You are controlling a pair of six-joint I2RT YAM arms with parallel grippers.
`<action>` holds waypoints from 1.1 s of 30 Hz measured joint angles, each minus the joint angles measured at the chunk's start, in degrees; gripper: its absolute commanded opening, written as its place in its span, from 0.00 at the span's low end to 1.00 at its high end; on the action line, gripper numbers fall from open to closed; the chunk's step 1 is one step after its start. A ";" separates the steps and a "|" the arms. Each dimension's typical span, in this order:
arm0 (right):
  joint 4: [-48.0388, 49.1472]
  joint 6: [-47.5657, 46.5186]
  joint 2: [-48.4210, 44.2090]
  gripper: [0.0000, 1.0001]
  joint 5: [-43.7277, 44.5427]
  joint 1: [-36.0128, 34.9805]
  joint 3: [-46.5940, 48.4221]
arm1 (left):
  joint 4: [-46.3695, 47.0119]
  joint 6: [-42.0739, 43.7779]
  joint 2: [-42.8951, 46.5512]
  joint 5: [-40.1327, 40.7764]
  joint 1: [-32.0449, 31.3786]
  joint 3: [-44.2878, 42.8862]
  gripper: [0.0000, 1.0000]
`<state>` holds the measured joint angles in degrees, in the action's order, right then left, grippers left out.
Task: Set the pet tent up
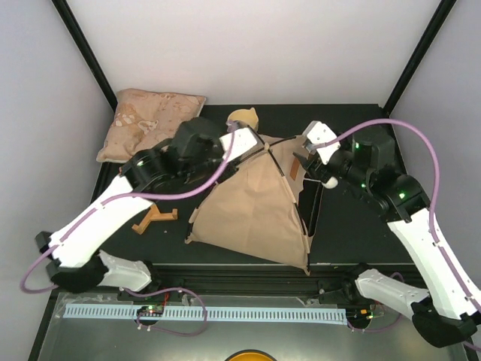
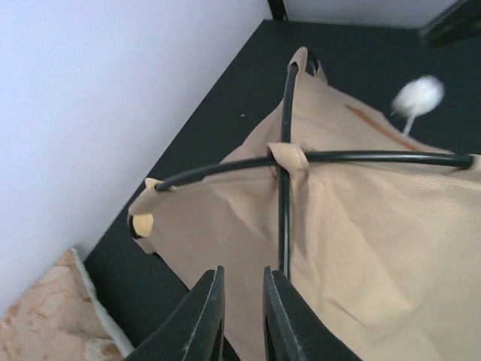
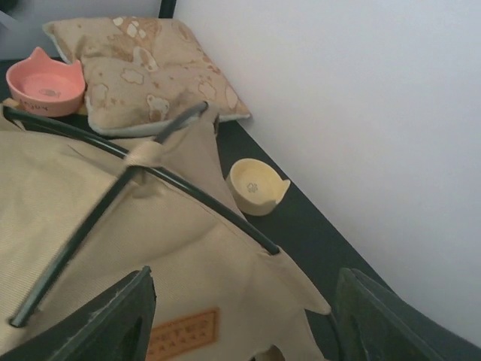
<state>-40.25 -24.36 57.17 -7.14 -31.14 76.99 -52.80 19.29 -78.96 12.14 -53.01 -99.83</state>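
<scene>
The pet tent [image 1: 252, 210] of tan canvas lies partly raised in the middle of the black table. Its thin black poles [image 2: 284, 218] cross under a fabric loop at the top. My left gripper [image 1: 255, 144] hovers at that top from the left. In the left wrist view [image 2: 242, 271] its jaws stand a narrow gap apart, with only fabric behind them; one pole runs behind the right finger. My right gripper [image 1: 304, 162] is at the tent's right upper side. It is partly open [image 3: 244, 274] over the brown label [image 3: 184, 335]. The white ball [image 2: 417, 96] hangs beyond the tent.
A beige patterned pillow [image 1: 150, 120] lies at the back left. A cream cat-ear bowl [image 1: 244, 116] stands behind the tent, close to the back wall. A pink bowl [image 3: 45, 81] stands beside the pillow. A brown wooden piece [image 1: 155, 218] lies left of the tent.
</scene>
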 measured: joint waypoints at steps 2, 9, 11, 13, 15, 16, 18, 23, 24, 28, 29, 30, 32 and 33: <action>-1.88 -3.52 0.85 0.80 -3.23 3.19 1.25 | 0.70 -3.87 4.48 -1.55 0.00 2.86 0.20; -15.69 -23.21 11.93 0.76 -13.03 7.82 16.50 | 2.40 -14.73 16.81 -10.29 0.00 12.76 0.26; -18.12 -27.61 14.43 0.72 -13.77 8.48 18.27 | 2.29 -16.31 17.86 -11.21 0.00 14.75 0.26; -20.68 -31.34 16.81 0.71 -14.03 9.05 19.50 | 2.21 -17.79 18.78 -11.56 0.00 17.64 0.27; -22.60 -34.29 19.37 0.69 -14.03 9.60 21.20 | 1.92 -18.86 19.63 -11.58 0.00 19.93 0.27; -23.50 -35.69 20.72 0.67 -14.03 9.79 22.25 | 1.81 -19.32 20.02 -11.58 0.00 20.68 0.27; -24.74 -37.99 23.21 0.65 -14.01 10.01 24.83 | 1.81 -20.00 20.59 -11.58 0.00 21.33 0.27; -26.77 -42.32 28.98 0.59 -14.67 10.05 31.63 | 2.16 -20.87 22.16 -11.61 0.00 21.35 0.28; -27.12 -43.15 29.83 0.57 -14.95 10.05 32.52 | 2.21 -20.90 22.38 -11.54 0.00 21.35 0.28; -28.17 -45.88 32.00 0.52 -15.78 10.05 33.03 | 2.25 -22.45 23.43 -9.14 0.13 21.35 0.28; -28.24 -46.38 32.24 0.47 -15.96 10.05 32.81 | 2.16 -23.30 23.69 -8.07 0.66 21.33 0.28; -28.30 -46.97 32.37 0.41 -16.15 10.05 32.46 | 2.08 -24.06 23.85 -7.28 1.29 21.31 0.28; -28.35 -47.95 32.35 0.25 -16.63 10.05 31.69 | 1.81 -25.57 23.98 -5.90 3.69 21.20 0.28; -28.20 -48.37 32.35 0.20 -17.03 10.05 31.39 | 1.75 -26.23 23.98 -5.44 5.09 21.20 0.28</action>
<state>-68.45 -72.73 89.52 -24.16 -21.08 108.38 -51.05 -6.94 -54.98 6.70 -47.92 -78.63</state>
